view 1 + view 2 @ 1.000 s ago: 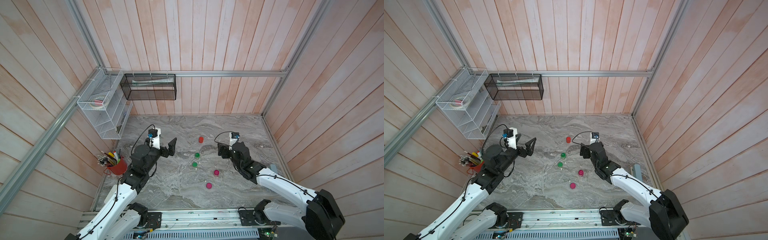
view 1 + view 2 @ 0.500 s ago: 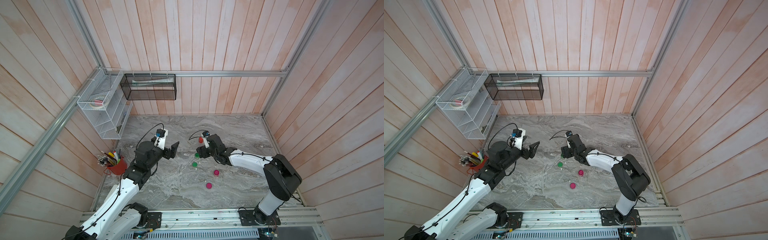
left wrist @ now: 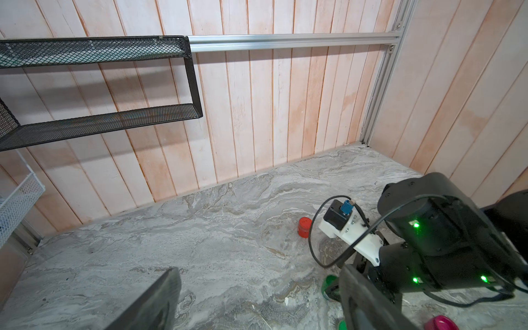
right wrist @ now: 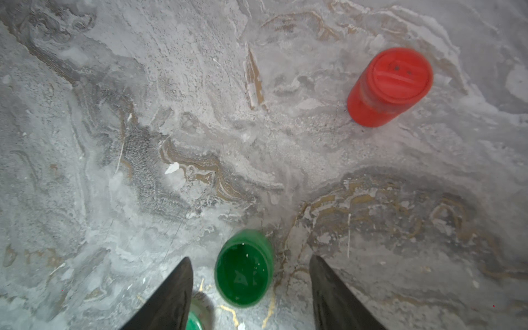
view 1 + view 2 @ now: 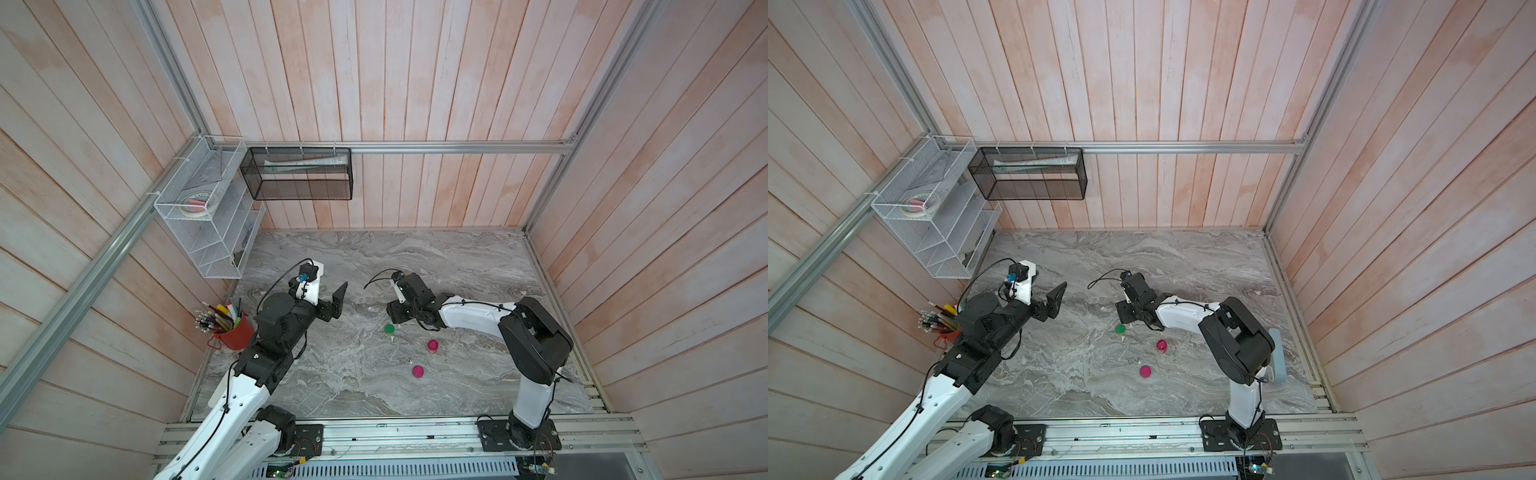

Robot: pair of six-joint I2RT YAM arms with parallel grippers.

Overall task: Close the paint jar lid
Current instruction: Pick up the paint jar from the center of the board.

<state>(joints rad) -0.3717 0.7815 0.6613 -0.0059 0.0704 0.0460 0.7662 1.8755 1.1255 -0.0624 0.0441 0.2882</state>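
Robot test cell, laboratory type. Evidence: plank walls (image 5: 415,83) enclose a marble-patterned table (image 5: 457,257) on three sides, with aluminium framing (image 5: 415,146). The left arm (image 5: 232,399) and right arm (image 5: 469,316) are bolted to a slotted base rail (image 5: 395,434). Staged props: white wire rack (image 5: 199,232), black mesh shelf (image 5: 297,174), red pen cup (image 5: 235,334).

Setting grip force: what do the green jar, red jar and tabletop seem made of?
Green jar: likely plastic, glossy; highlights glint inside its open mouth, possibly wet paint.
Red jar: likely moulded plastic, satin; uniform colour, ridged lid.
Tabletop: grey veined marble look; stone or printed laminate, unclear.
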